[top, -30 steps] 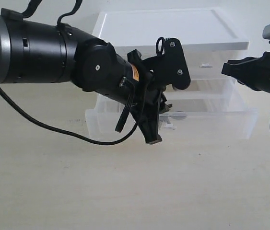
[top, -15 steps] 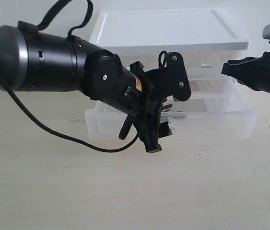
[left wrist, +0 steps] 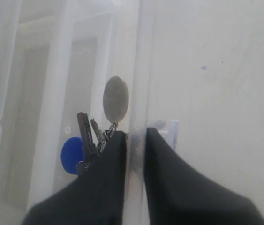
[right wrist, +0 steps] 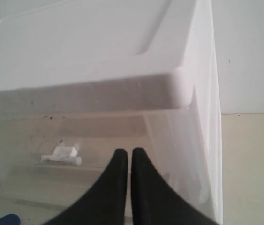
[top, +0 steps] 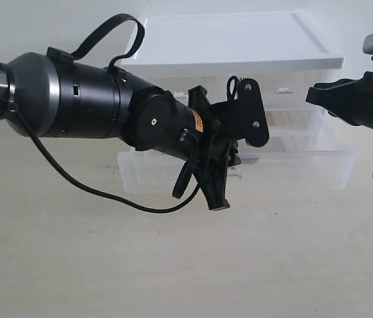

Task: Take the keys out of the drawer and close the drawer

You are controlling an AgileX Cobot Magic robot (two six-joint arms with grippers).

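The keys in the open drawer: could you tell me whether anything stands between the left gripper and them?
Partly. The left gripper straddles the drawer's front wall: one finger is inside, right beside the keys, with nothing visible between, but the wall separates the other finger from them.
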